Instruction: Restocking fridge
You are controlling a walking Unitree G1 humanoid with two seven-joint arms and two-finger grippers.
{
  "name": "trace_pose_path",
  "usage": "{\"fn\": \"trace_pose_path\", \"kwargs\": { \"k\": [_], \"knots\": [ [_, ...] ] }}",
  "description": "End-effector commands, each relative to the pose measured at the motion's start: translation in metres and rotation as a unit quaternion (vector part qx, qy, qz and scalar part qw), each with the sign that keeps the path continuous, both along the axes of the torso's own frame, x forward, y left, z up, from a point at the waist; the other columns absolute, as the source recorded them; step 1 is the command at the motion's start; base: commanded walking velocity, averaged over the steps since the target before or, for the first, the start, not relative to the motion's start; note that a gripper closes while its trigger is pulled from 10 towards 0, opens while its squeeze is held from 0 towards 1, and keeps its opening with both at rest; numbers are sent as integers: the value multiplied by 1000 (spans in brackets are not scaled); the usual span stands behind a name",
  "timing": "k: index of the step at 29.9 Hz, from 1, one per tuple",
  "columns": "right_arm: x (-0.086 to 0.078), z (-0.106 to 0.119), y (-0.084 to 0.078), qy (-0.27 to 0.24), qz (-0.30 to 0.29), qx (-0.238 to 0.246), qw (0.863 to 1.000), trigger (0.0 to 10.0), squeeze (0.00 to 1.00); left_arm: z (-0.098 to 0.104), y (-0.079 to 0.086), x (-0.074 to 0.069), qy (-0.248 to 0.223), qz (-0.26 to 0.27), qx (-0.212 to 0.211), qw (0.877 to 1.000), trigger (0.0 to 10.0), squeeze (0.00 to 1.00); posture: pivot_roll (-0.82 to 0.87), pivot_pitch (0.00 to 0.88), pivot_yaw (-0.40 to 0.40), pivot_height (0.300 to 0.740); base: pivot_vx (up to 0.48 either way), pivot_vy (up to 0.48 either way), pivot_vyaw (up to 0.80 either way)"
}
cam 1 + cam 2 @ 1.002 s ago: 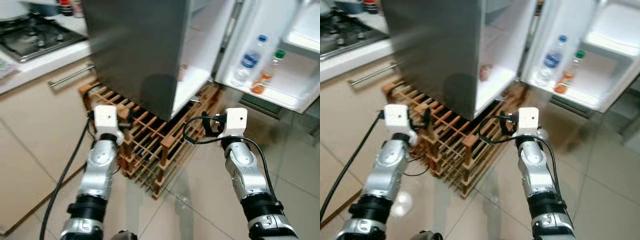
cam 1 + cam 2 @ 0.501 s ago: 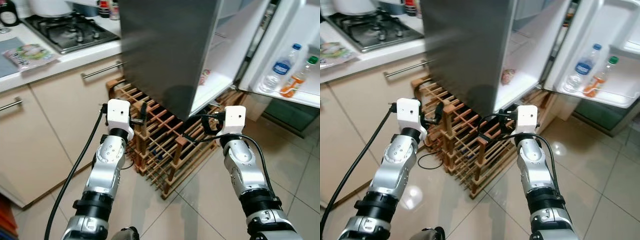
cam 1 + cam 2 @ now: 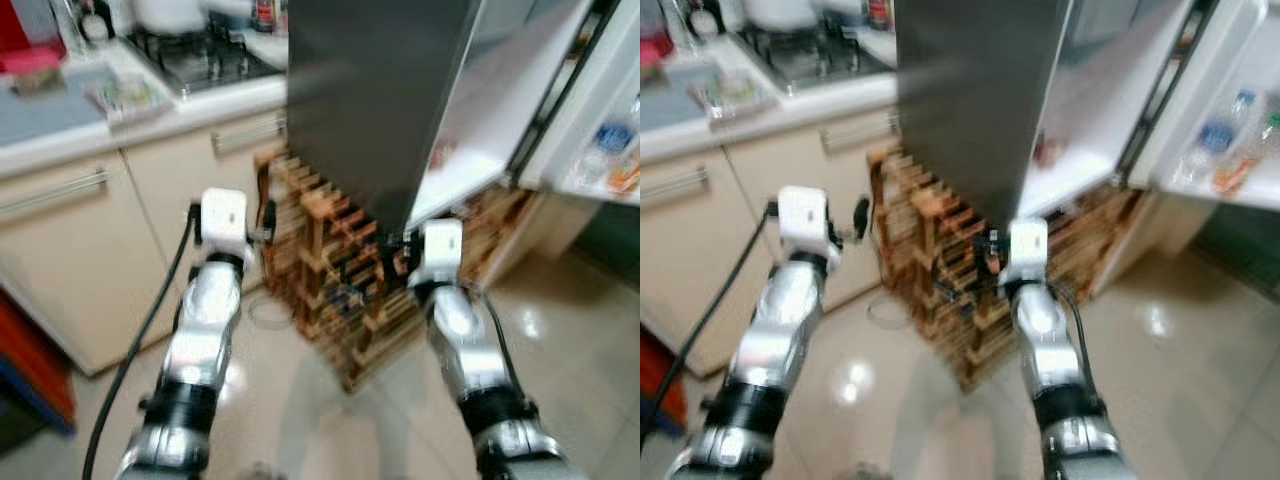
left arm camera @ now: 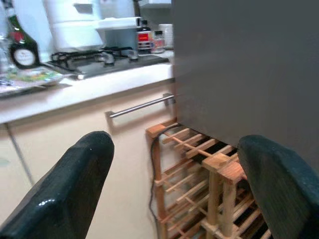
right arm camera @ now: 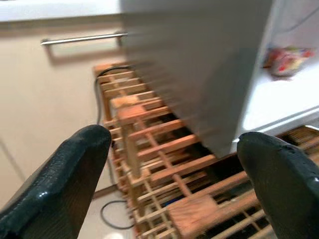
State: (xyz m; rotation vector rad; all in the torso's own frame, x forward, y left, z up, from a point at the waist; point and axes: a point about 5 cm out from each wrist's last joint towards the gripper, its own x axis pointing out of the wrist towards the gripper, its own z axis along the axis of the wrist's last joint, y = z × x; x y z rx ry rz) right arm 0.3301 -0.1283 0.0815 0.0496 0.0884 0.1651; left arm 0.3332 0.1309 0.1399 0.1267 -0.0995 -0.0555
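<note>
Facing the open fridge [image 3: 380, 90], nothing in either grip.
Left gripper [image 4: 174, 189] and right gripper [image 5: 172, 184] spread wide, empty, at lower centre. Best to steady first, then turn toward the counter [image 3: 150, 120] at upper left for stock. Smooth grey steel fridge side, slatted wooden rack [image 3: 345, 270] beneath, glossy tile floor [image 3: 560, 330].

The glossy tiled floor [image 3: 560, 330] carries a wooden rack [image 3: 345, 290], on which the fridge [image 3: 375, 90] sits. A black cable loop [image 5: 112, 214] lies on the floor beside the rack. The worktop [image 4: 75, 94] holds a gas hob [image 4: 99, 57].
</note>
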Motion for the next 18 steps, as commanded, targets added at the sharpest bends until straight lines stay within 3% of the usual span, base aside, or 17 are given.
{"fn": "trace_pose_path", "kwargs": {
  "k": [1,12,18],
  "knots": [
    [6,10,2,-21,5,10,1000,10000,137,4,5,2,-3,11,3,1000,10000,0,-11,0,0,740,0,0,594],
    [5,13,4,-35,23,22,999,10000,239,-1,5,7,28,16,-39,999,10000,0,-39,0,8,740,0,0,539],
    [4,15,7,-43,31,37,998,10000,263,9,3,8,-1,6,-29,1000,10000,0,-63,0,20,740,41,50,531]
  ]
}}
